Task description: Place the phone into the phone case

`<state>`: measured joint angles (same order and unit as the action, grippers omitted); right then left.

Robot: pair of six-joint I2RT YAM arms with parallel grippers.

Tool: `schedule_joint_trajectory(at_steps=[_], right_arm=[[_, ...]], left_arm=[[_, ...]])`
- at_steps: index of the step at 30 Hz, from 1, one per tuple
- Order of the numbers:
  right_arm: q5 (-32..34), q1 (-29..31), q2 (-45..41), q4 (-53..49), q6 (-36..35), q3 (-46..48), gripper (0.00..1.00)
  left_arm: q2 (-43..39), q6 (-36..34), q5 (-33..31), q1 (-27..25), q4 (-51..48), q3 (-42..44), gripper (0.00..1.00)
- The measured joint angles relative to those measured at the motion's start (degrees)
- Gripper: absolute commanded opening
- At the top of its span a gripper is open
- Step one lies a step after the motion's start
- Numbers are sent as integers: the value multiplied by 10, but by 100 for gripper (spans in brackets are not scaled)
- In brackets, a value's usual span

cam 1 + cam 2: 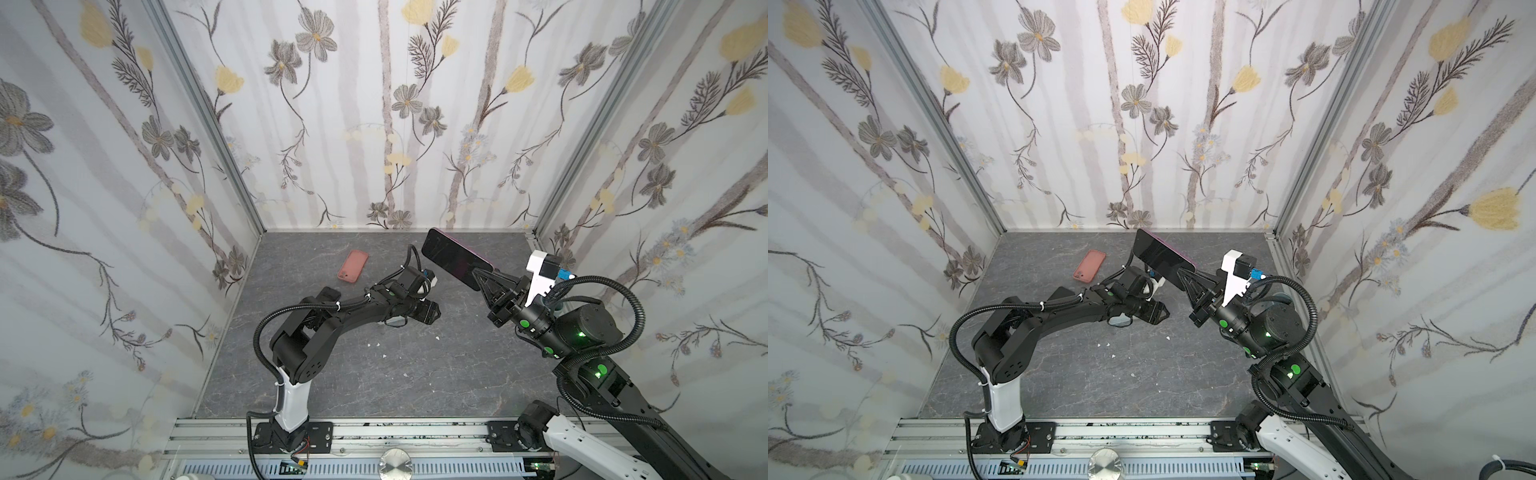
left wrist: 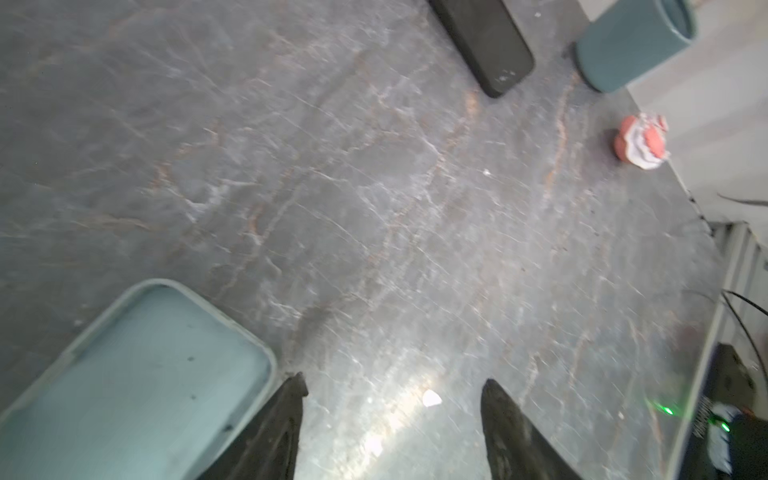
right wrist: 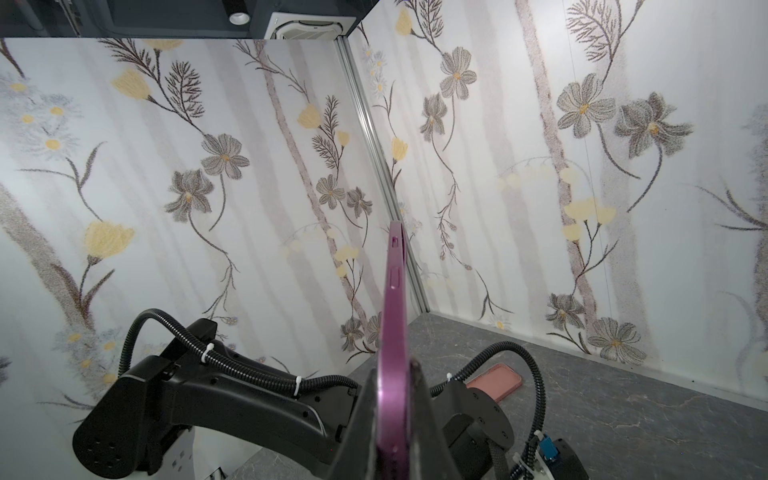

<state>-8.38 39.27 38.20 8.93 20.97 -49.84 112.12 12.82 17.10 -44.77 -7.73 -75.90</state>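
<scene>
- The right gripper was clamped on one end of the phone, holding it in the air over the far right part of the table. The dark screen faced the top views. In the right wrist view the phone's purple edge ran straight out from between the jaws.
- So the pickup looked done, but the phone was in no case yet.
- A pink case lay flat near the far left corner, well apart from the phone.
- The left gripper hung low over the table with its jaws apart and nothing between them, just beside a pale green case lying open side up.
- Which case was meant could not be told.
- Left to do, by this reading: bring the phone to a case, line it up and press it in.
</scene>
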Motion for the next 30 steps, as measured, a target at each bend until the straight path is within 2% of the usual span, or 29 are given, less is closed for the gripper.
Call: schedule_joint_trajectory(at_steps=[5,12,19,30], right_arm=[[10,0,-9,0,0,0,0],[17,0,-19,-1,0,4,0],[24,0,-13,1,0,10,0],[41,0,-11,-1,0,13,0]], left_arm=[[48,0,-37,3,-23,-34,67],[59,0,-44,2,-28,-18,67],[57,4,-26,-12,4,1,67],[12,59,15,-57,45,76,65]])
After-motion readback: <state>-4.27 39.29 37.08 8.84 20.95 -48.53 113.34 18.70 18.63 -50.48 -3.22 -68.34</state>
